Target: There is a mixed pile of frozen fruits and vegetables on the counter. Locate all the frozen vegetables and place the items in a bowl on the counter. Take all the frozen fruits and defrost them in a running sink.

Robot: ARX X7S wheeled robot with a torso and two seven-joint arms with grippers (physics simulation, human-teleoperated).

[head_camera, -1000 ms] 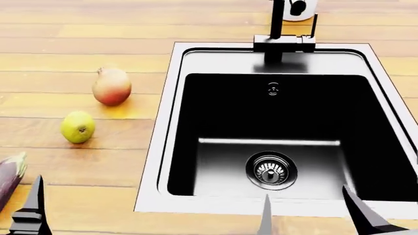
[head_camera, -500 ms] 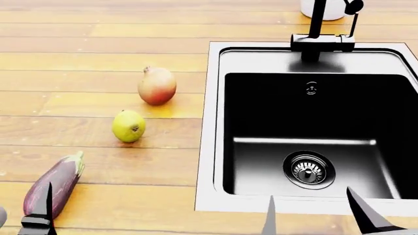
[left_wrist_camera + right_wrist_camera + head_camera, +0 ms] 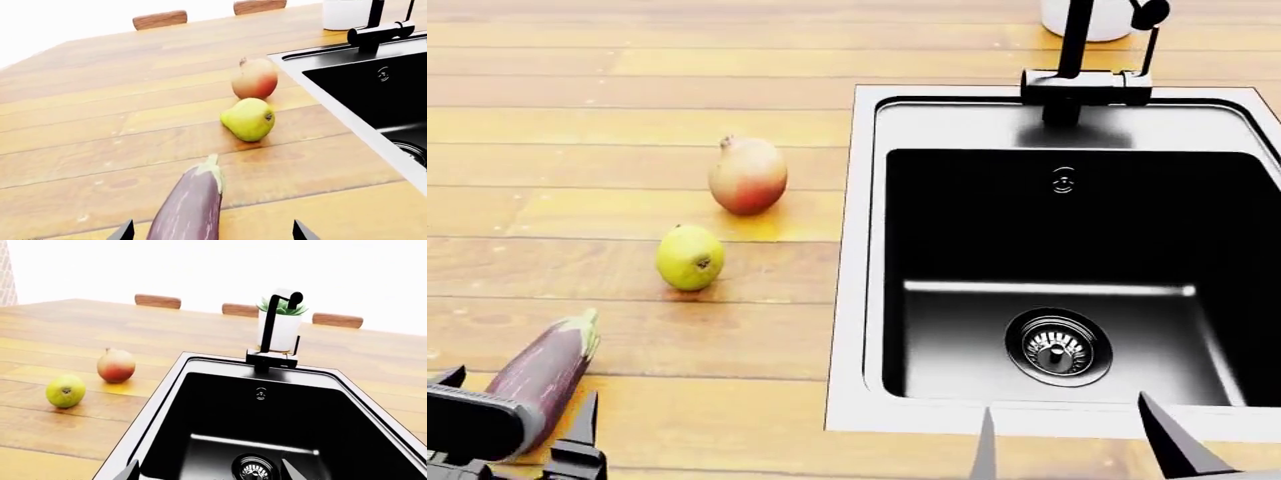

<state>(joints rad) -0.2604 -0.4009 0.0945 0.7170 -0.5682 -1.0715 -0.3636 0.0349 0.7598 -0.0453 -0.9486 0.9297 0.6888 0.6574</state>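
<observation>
Rendering is bright and even throughout, sharp from near to far with no blur; the background beyond the golden-orange plank counter (image 3: 60,325) is blown out to plain white in both wrist views. The deep black sink basin (image 3: 1068,230) holds little detail, with a pale reflected band on its floor; the round orange-red fruit (image 3: 747,176) and yellow-green pear-like fruit (image 3: 690,257) cast only short, soft shadows; the glossy purple eggplant (image 3: 190,205) shows a faint sheen.

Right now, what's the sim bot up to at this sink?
Sorting produce, early stage. The left gripper hangs open right at the eggplant on the counter, not gripping it. The right gripper is open and empty at the front rim of the sink. The orange-red fruit and a yellow-green pear lie untouched left of the sink. No water shows at the faucet, and no bowl is in view.
</observation>
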